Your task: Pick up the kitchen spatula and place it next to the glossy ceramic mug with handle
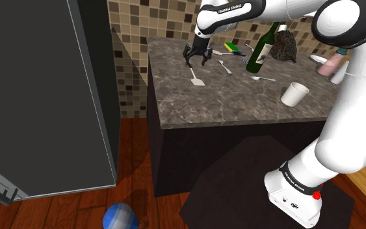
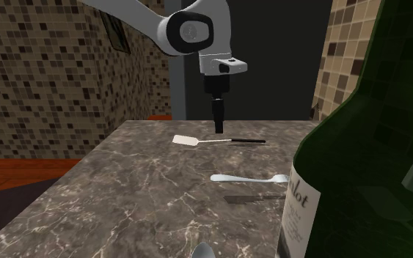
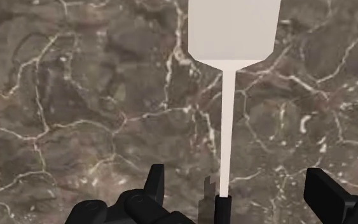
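The spatula lies flat on the dark marble counter, with a white blade, a thin white shaft and a black handle. My gripper hangs open just above it and points straight down. In the wrist view the shaft runs between the two spread fingertips, which do not touch it, and the black handle starts right at the gripper. The blade points away from the hand. A white mug stands near the counter's front edge, far toward the shoulder view's right.
A dark green bottle, a sponge, a dark rock and loose cutlery lie behind the line from spatula to mug. Another spoon and a knife lie nearby. A grey fridge stands left of the counter, a blue ball on the floor.
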Robot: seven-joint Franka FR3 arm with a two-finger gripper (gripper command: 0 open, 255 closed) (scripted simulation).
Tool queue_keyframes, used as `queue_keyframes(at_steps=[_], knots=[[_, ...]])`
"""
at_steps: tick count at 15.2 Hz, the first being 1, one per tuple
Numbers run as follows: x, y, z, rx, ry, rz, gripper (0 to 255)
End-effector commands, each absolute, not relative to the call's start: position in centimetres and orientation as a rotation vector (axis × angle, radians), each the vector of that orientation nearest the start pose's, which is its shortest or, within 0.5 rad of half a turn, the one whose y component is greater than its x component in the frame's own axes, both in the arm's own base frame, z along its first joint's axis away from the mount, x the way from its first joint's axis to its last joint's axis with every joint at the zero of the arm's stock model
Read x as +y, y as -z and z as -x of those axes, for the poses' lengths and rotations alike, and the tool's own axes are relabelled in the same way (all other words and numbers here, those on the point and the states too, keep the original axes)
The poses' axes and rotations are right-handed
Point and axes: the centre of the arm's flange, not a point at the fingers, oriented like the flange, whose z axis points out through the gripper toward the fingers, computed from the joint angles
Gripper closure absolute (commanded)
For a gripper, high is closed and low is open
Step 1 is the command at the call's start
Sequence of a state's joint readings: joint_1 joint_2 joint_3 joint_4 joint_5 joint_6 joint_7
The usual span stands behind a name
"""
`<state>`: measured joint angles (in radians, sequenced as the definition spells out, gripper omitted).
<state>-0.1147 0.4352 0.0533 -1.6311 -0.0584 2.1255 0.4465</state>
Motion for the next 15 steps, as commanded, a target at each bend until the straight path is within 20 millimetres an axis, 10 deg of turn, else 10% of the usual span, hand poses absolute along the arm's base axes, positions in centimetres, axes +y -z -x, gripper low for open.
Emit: queue_keyframes(at_steps=[1,14,15], knots=[[-5.0,-36.3,-68.2,0.763,0.102,3.062,0],[-5.1,-33.9,-68.3,0.763,0.102,3.062,0],[-5.1,-33.9,-68.3,0.763,0.102,3.062,255]])
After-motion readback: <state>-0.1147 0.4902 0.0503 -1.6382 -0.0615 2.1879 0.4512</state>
